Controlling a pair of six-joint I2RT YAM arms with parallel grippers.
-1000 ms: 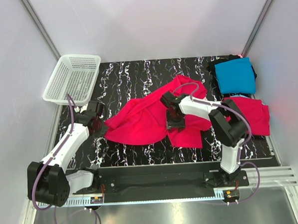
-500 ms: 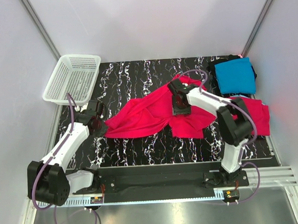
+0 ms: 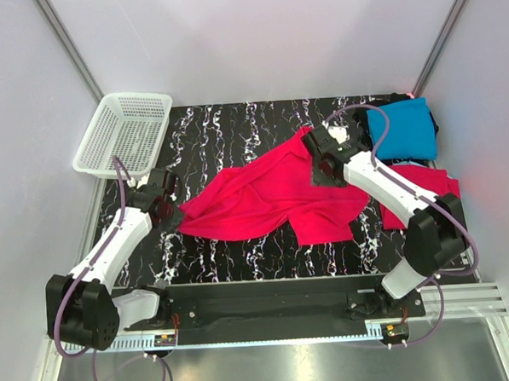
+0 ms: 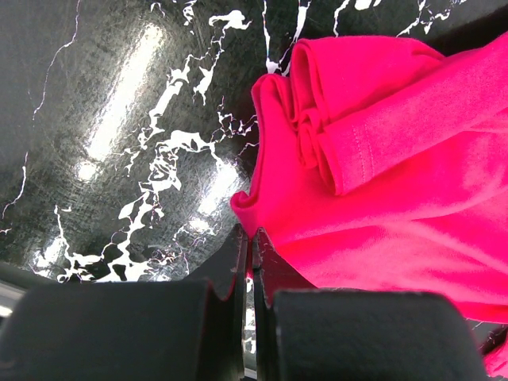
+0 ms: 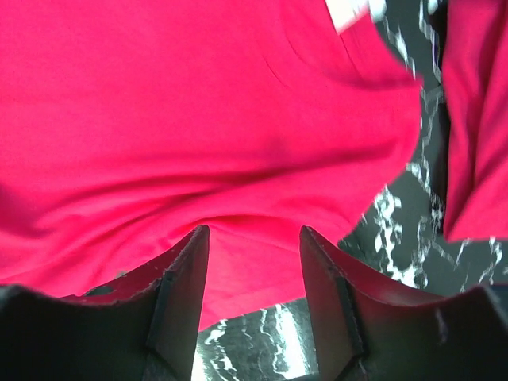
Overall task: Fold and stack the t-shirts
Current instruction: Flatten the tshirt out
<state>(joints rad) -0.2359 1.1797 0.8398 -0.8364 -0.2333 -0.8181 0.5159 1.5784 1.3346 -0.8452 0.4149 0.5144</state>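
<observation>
Since a second ago the right pincer (image 3: 324, 165) has moved from the middle of the red t-shirt (image 3: 255, 203) up and to the right, above its right part. Its fingers stand apart over the cloth, which now lies stretched wider across the surface (image 3: 226, 132). The left pincer (image 3: 163, 199) stays clamped on the shirt's left edge. A blue t-shirt (image 3: 402, 130) lies far right, a second red t-shirt (image 3: 429, 190) nearer, and a basket (image 3: 92, 135) far left.
</observation>
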